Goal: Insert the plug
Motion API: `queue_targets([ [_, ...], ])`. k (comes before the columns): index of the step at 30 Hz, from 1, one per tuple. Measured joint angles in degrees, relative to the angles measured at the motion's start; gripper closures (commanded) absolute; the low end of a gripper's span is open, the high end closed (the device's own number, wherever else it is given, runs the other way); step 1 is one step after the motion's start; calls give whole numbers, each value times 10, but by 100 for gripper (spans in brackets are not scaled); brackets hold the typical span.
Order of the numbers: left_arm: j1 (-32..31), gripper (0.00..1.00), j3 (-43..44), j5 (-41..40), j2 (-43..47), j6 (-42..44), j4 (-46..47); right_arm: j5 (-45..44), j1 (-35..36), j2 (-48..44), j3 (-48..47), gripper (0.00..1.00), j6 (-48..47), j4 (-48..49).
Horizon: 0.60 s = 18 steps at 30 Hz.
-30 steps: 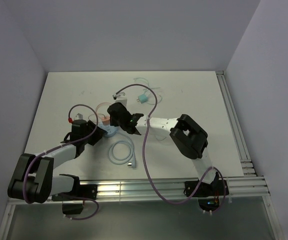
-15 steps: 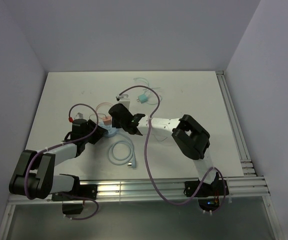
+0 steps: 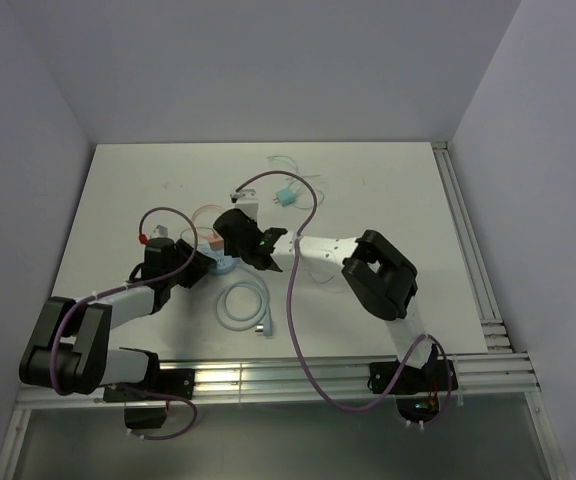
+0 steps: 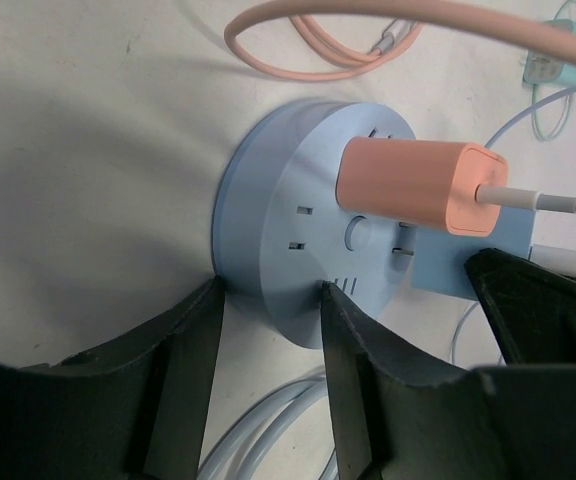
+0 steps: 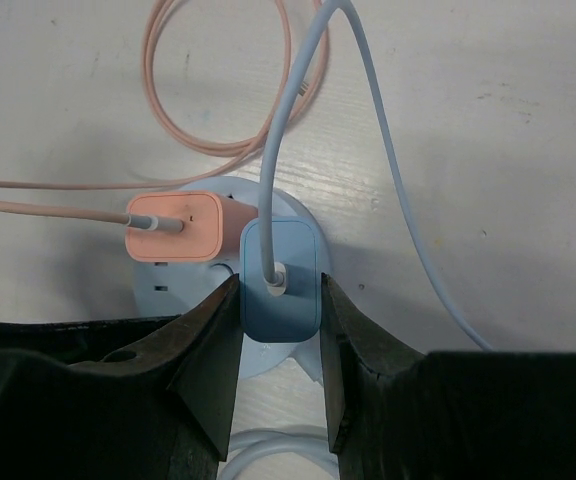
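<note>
Misalignment is the main risk: the right gripper (image 5: 279,300) pinches the blue plug (image 5: 280,262) over the round socket (image 4: 288,230), just beside the orange plug (image 5: 173,228). A tilted push could jam the pins or slide the socket. The left gripper (image 4: 270,292) straddles the socket rim, jaws apart; grip cannot be confirmed.

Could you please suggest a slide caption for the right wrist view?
Right tool clasping the blue square charger plug on the round blue socket hub.

No readable text or marks on the orange plug (image 4: 413,185), blue plug (image 5: 280,280) or round socket (image 4: 288,240)
</note>
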<state>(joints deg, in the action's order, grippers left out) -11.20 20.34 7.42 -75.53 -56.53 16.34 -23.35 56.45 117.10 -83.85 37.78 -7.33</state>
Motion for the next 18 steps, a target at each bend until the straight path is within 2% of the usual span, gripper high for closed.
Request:
queue_targets([
  [9, 0, 53, 0, 9, -19, -2, 29, -91, 34, 39, -46, 100, -38, -33],
  [18, 2, 54, 0, 14, -30, -4, 47, -139, 49, 67, -80, 100, -57, -53],
])
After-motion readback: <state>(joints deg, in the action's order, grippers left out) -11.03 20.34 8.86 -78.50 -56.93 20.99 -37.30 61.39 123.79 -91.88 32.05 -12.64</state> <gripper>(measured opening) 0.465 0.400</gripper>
